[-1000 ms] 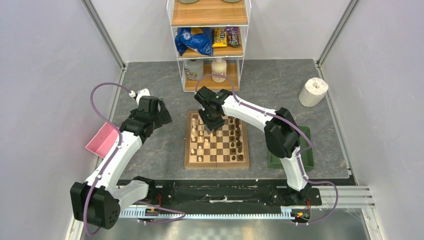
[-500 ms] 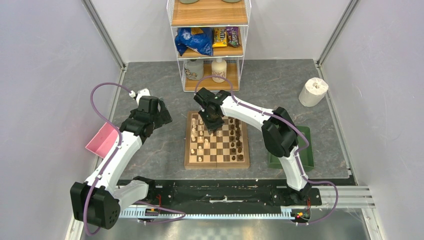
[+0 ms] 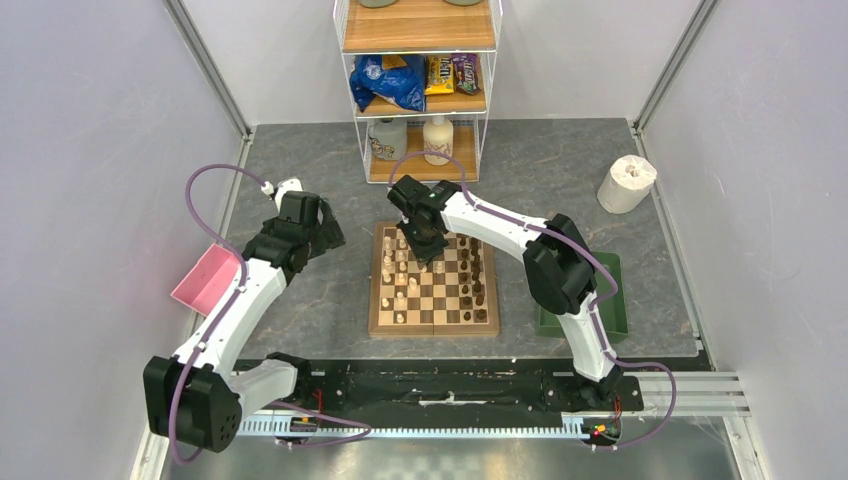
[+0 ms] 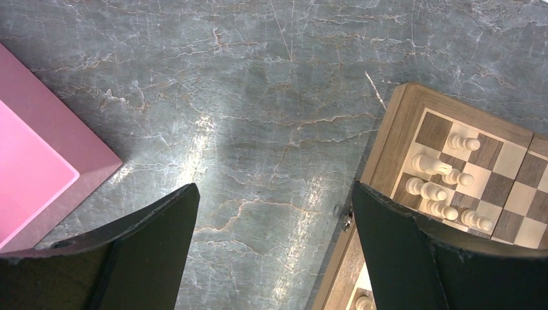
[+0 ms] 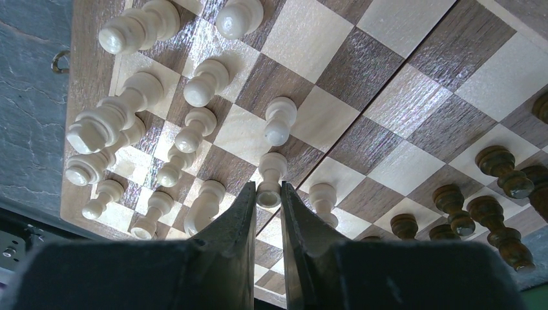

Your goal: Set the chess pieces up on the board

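Note:
The board point(image 3: 375, 322) lies in the middle of the table, with pale chess pieces point(image 3: 400, 285) along its left side and dark ones point(image 3: 478, 285) along its right. My right gripper point(image 5: 268, 192) hangs over the board's far left part point(image 3: 424, 250). Its fingers press on both sides of the top of a pale piece point(image 5: 271, 169) standing by the board's centre seam. Other pale pieces point(image 5: 200, 82) stand close around it. My left gripper point(image 4: 274, 194) is open and holds nothing, above bare table just left of the board's edge point(image 4: 388, 142).
A pink tray point(image 3: 205, 280) sits at the left by my left arm, and a green tray point(image 3: 618, 322) at the right under the right arm. A wire shelf with snacks and bottles point(image 3: 420, 90) stands behind the board. A paper roll point(image 3: 627, 183) is at the far right.
The right gripper's fingers have closed in on the pale piece over the board's far left. The left arm has shifted slightly.

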Controlling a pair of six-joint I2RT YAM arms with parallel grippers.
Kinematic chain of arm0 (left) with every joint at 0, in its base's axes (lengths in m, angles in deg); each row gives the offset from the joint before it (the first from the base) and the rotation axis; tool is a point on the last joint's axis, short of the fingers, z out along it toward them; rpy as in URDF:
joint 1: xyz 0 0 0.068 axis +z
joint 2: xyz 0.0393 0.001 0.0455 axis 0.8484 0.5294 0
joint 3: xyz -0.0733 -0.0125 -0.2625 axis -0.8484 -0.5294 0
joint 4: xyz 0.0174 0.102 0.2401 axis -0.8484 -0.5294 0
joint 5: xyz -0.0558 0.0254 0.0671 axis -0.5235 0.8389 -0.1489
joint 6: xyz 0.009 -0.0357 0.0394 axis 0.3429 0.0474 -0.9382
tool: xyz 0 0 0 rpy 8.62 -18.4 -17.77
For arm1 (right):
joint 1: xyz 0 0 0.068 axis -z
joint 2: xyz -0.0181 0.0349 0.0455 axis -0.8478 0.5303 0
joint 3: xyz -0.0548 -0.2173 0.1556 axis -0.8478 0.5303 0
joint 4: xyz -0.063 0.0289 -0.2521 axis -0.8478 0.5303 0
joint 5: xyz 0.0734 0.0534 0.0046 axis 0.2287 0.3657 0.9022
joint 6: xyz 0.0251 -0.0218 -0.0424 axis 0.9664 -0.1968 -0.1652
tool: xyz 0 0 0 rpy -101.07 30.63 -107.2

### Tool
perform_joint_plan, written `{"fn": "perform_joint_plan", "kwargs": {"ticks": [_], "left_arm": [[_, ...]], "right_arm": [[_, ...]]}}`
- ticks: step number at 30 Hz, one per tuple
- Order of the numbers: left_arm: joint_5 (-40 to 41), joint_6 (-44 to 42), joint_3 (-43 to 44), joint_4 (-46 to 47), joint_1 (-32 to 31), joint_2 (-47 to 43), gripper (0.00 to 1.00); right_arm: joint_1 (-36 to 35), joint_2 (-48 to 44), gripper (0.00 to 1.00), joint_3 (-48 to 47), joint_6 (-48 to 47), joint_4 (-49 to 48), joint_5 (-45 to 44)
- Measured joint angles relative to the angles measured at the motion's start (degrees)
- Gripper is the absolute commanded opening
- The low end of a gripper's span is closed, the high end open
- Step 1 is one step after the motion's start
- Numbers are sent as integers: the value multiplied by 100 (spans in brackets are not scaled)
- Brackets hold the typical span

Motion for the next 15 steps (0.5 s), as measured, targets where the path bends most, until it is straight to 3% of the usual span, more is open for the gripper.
{"fn": "perform_joint_plan", "kwargs": {"ticks": [15], "left_arm": [[0,0,0,-2,0,-7,95]], "right_arm": [[0,0,15,-170,-31,9,0]]}}
